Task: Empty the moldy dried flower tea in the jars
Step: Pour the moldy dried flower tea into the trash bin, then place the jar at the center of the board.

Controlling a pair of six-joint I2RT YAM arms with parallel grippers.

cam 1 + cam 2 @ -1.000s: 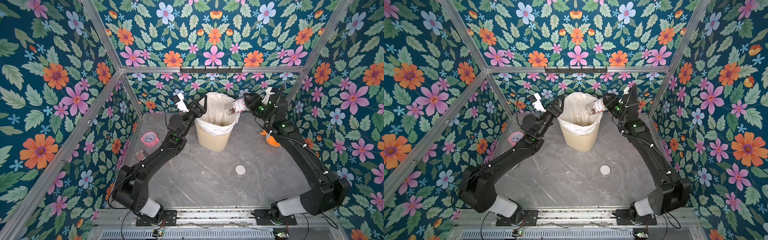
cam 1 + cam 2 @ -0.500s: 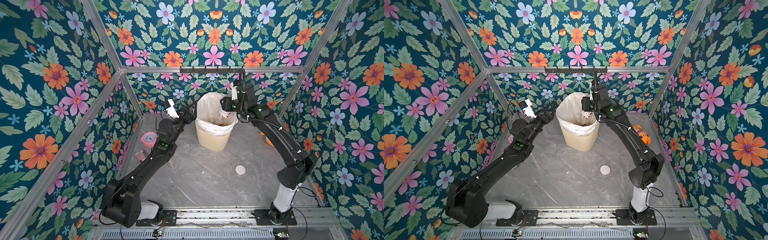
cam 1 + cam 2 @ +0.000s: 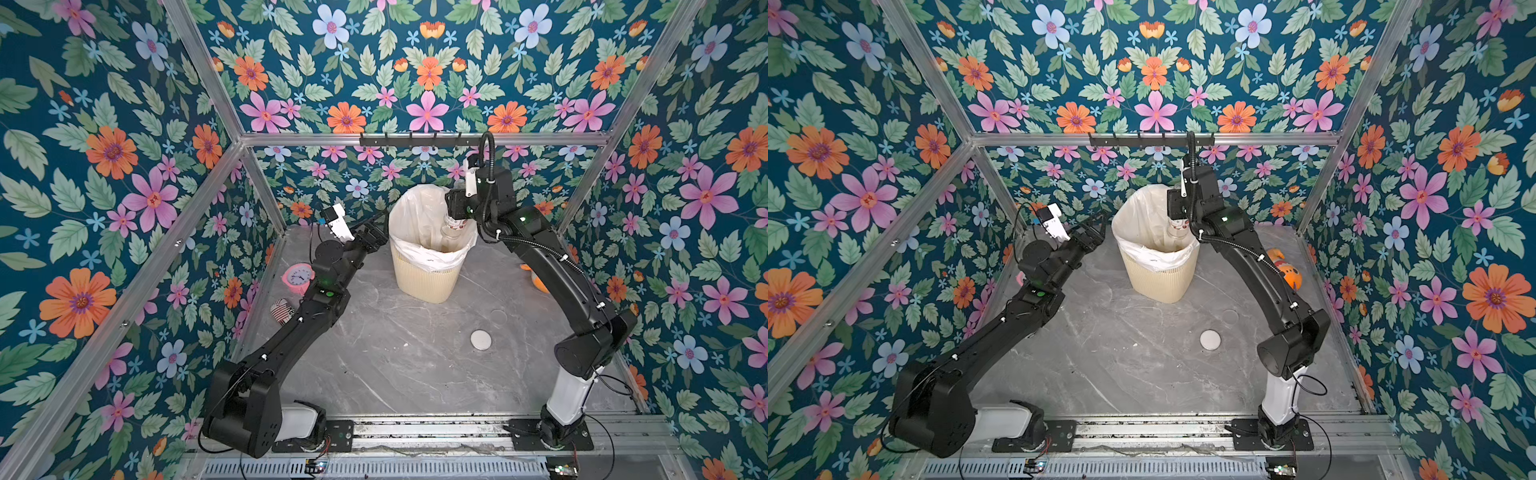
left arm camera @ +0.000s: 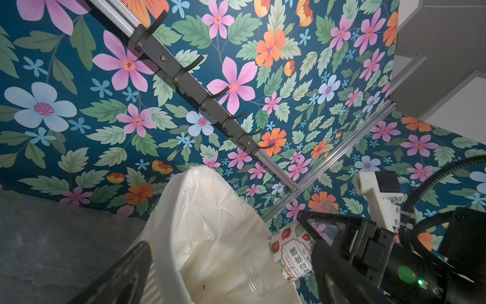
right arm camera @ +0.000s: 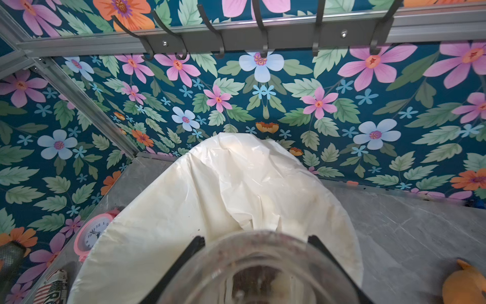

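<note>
The right end effector (image 3: 454, 219) is closed partway on a small clear plastic jar with a red-marked white label (image 3: 453, 227). Its two black fingers (image 5: 195, 252) press against the jar's sides. The jar (image 3: 1177, 226) has no lid on and hangs mouth down just under that end effector. It sits inside the rim of a cream ribbed plastic waste bin lined with a white translucent bag (image 3: 428, 259).

In the right wrist view, a dark reddish-brown crumbly patch of dried flower tea (image 5: 251, 280) shows through the jar's base. I cannot tell whether it sits in the jar or in the bag below.

The left end effector (image 3: 376, 237) has its jaws spread wide and grips nothing. It is just beside the bin, on the side away from the right end effector.

A white disc lid (image 3: 481, 340) lies on the grey marbled desk (image 3: 395, 365), out from the right end effector towards the arm bases. A clear round lid (image 3: 498, 318) lies near it.

Back along the left arm from its end effector, a pink round alarm clock (image 3: 298, 277) and a red-and-white striped can (image 3: 282, 311) sit near the wall. An orange toy (image 3: 1287, 272) lies beyond the right arm.

Teal floral wallpaper covers the walls, framed in aluminium. A black hook rail (image 3: 411, 139) runs along the back wall above the right end effector.
</note>
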